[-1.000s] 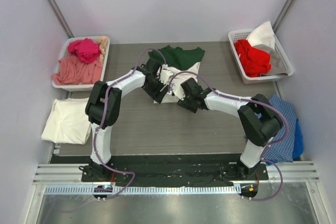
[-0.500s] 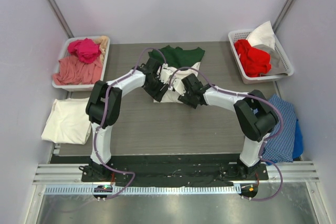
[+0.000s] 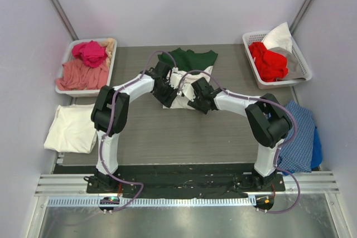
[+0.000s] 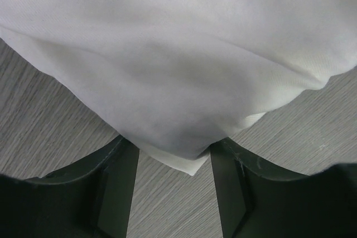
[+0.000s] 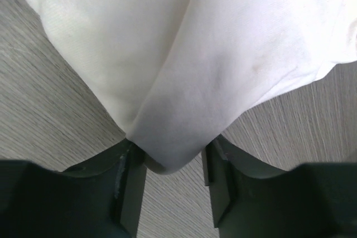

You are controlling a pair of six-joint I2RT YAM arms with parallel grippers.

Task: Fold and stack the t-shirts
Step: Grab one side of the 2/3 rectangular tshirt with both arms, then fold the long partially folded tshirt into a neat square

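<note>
The white t-shirt point(image 3: 179, 103) lies bunched at the table's middle, partly over the dark green t-shirt point(image 3: 192, 59) spread behind it. The folded cream t-shirt point(image 3: 70, 129) lies at the left edge. My left gripper point(image 3: 168, 93) is open at the white shirt's left edge. In the left wrist view a corner of the white cloth point(image 4: 178, 82) lies between the spread fingers of the left gripper point(image 4: 174, 146). My right gripper point(image 3: 193, 95) is open at the shirt's right side. A fold of the white cloth point(image 5: 184, 82) sits between the fingers of the right gripper point(image 5: 174, 151).
A white tray point(image 3: 66, 57) at the back left holds pink and red garments. A white basket point(image 3: 302, 59) at the back right holds a red garment and a white cloth. A blue checked cloth point(image 3: 301, 137) hangs at the right edge.
My right gripper has moved only slightly at the white shirt's right side. The left arm has stayed where it was.
</note>
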